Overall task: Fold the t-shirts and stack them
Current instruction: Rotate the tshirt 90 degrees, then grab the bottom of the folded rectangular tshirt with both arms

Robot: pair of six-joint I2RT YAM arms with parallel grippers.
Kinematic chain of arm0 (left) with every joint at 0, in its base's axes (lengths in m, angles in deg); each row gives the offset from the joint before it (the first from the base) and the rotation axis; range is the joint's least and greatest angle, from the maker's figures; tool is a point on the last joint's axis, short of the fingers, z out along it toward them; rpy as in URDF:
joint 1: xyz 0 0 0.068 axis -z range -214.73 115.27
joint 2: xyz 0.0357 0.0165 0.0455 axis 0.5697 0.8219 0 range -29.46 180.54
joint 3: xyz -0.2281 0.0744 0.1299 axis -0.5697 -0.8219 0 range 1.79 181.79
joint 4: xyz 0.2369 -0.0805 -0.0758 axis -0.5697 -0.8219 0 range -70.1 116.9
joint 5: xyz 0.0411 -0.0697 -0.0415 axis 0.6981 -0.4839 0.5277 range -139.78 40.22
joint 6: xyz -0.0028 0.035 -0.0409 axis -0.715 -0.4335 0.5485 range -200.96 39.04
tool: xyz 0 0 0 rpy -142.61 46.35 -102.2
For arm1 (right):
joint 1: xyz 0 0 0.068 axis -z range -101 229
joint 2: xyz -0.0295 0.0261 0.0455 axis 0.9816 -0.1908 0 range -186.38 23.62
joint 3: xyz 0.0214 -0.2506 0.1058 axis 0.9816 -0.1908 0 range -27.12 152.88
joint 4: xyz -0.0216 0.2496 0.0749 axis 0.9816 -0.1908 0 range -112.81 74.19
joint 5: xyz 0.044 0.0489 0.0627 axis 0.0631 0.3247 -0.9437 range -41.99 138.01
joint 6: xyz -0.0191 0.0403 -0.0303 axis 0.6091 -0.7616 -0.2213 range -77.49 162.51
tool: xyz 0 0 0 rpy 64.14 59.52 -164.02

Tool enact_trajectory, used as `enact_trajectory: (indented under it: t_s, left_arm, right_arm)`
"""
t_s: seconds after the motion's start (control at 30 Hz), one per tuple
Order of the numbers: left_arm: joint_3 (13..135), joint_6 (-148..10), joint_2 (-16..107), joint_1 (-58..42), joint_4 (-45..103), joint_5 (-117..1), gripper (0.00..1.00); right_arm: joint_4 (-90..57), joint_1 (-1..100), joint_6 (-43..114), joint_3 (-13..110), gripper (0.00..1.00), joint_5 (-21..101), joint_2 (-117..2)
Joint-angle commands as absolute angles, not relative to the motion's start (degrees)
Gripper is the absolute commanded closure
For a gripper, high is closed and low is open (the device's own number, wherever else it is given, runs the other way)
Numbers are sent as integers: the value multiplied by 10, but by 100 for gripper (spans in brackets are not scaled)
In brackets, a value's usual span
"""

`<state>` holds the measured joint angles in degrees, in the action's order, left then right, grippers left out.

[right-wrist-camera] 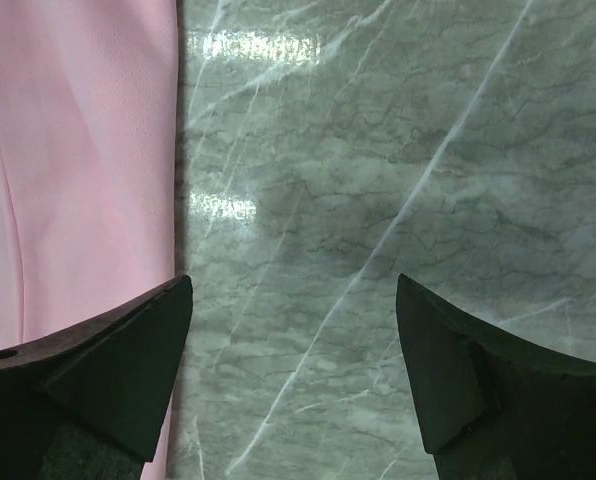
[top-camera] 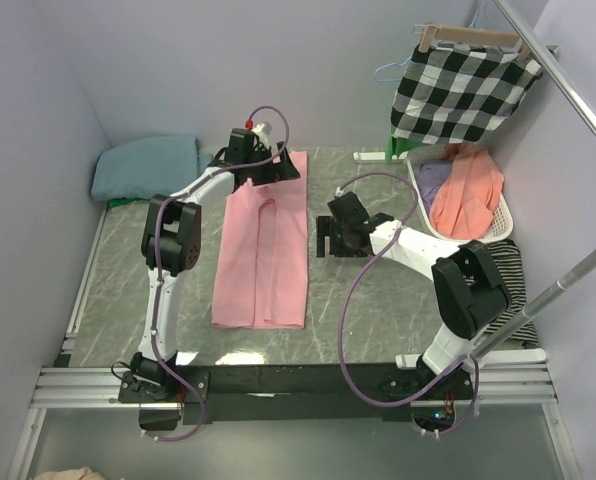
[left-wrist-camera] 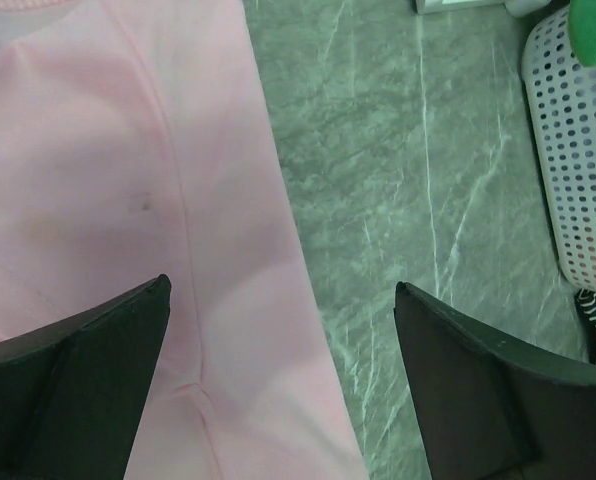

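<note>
**Pink shirt (top-camera: 263,250) flat, both claws open**

A teal shirt (top-camera: 148,165) lay bunched well to the left of the left claw (top-camera: 280,168). The pink shirt, folded into a long strip, lay beneath that claw. Its wide-apart jaws straddled the strip's right edge at the far end. Just right of the strip, the right claw (top-camera: 330,238) gaped too, empty. One of its fingers was over the pink edge, the other over the table (top-camera: 378,300). A basket (left-wrist-camera: 578,150) stood further right.

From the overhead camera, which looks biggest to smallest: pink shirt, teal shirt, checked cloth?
1. Pink shirt, laid out long.
2. Checked cloth, nearly as big; it hangs higher, likely nearer the camera, so unsure.
3. Teal shirt, smallest, bundled in the far corner.
</note>
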<state>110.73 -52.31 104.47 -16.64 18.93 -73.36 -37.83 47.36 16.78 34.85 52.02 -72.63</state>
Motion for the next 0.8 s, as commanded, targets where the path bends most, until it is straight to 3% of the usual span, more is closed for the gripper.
enact_trajectory:
  t_s: [0.0, 0.47, 0.77]
  left_arm:
    - [1081, -534, 1016, -171, 178, -749, 1]
    - [922, -509, 936, -168, 199, -706, 1]
    - [947, -526, 882, -159, 191, -718, 1]
  right_arm:
    - [-370, 473, 168, 362, 11, 533, -724]
    - [-371, 473, 171, 346, 11, 550, -717]
    - [-365, 473, 171, 345, 11, 542, -709]
